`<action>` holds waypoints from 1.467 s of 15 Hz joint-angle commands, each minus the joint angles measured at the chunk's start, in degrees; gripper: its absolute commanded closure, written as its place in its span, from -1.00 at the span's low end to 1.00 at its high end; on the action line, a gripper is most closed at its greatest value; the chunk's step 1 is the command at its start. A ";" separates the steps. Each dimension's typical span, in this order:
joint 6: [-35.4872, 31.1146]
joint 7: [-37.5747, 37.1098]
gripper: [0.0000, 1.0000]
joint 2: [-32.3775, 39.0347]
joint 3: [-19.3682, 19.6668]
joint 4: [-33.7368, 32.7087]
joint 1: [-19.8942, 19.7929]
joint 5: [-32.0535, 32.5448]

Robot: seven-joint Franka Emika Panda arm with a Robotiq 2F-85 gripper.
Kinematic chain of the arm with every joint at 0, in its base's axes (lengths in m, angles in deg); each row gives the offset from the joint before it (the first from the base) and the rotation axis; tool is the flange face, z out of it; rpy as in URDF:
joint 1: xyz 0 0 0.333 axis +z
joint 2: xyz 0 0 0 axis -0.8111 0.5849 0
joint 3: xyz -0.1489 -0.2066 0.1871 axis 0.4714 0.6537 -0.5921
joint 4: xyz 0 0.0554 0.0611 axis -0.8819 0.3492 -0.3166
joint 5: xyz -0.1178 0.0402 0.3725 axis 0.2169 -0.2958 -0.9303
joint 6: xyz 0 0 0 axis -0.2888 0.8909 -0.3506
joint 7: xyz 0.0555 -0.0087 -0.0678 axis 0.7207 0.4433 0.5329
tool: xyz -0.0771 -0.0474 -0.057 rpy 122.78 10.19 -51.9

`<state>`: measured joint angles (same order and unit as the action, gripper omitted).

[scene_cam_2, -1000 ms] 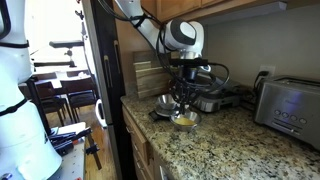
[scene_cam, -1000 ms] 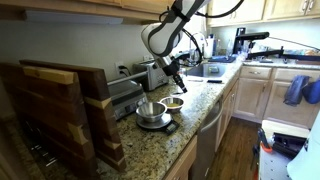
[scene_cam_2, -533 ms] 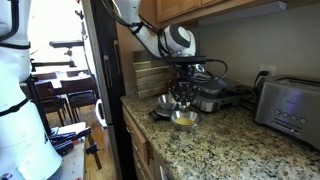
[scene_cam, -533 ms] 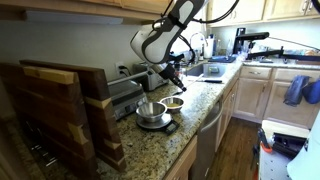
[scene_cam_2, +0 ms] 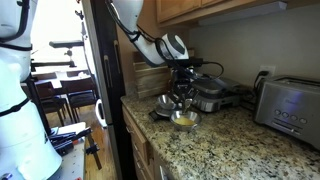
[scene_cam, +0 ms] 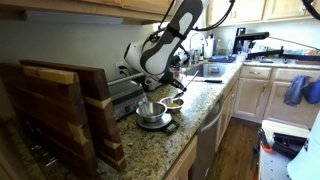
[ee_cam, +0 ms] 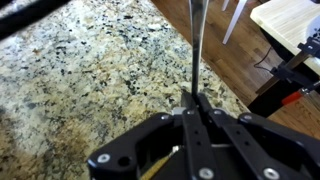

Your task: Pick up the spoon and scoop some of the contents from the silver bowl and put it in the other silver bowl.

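In the wrist view my gripper (ee_cam: 196, 100) is shut on the spoon (ee_cam: 194, 45). Its thin dark handle sticks straight out from between the fingers over the granite counter (ee_cam: 90, 70). In both exterior views the gripper (scene_cam: 168, 84) (scene_cam_2: 182, 93) hangs just above two silver bowls. One bowl holds yellow contents (scene_cam: 175, 102) (scene_cam_2: 184, 120). The other silver bowl (scene_cam: 152, 112) (scene_cam_2: 166, 103) stands beside it. The spoon's thin handle can be made out in the first exterior view. Its scoop end is hidden.
A wooden cutting board rack (scene_cam: 60, 105) stands at the counter's near end. A black appliance (scene_cam_2: 212, 98) is behind the bowls and a silver toaster (scene_cam_2: 288, 105) is further along. The counter's front edge (scene_cam: 205, 115) runs close to the bowls.
The arm's elbow and wrist have swung toward the wall side and lowered. The gripper stays shut on the spoon above the bowls. The bowls have not moved.
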<state>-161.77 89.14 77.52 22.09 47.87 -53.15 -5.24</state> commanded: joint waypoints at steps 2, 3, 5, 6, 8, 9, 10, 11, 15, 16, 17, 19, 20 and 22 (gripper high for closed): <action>-0.03 -1.31 0.94 1.60 -0.25 0.89 0.45 7.59; -0.29 -1.31 0.94 2.05 -0.33 0.97 0.29 8.76; -1.54 -1.30 0.94 2.46 -0.79 1.45 -0.14 10.04; -2.11 -1.20 0.94 2.61 -0.98 1.60 -0.24 10.48; -3.81 -0.97 0.94 2.84 -1.49 2.08 -0.27 10.83; -4.87 -0.94 0.94 2.85 -1.76 2.54 -0.14 11.32; -5.74 -0.92 0.94 2.83 -1.96 2.89 -0.01 11.89; -6.21 -0.86 0.94 2.86 -2.14 3.22 0.27 12.91; -6.68 -1.03 0.94 3.05 -2.47 4.17 1.01 17.80; -6.58 -1.19 0.94 3.12 -2.49 4.38 1.11 19.16; -6.40 -1.34 0.94 3.25 -2.51 4.52 1.17 20.43; -6.42 -1.90 0.94 3.42 -2.59 4.96 1.11 22.74; -6.52 -1.98 0.94 3.53 -2.67 5.14 1.02 23.50; -6.76 -2.17 0.94 4.21 -2.86 5.36 0.84 24.47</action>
<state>-167.53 89.13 82.57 19.19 50.79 -52.62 16.41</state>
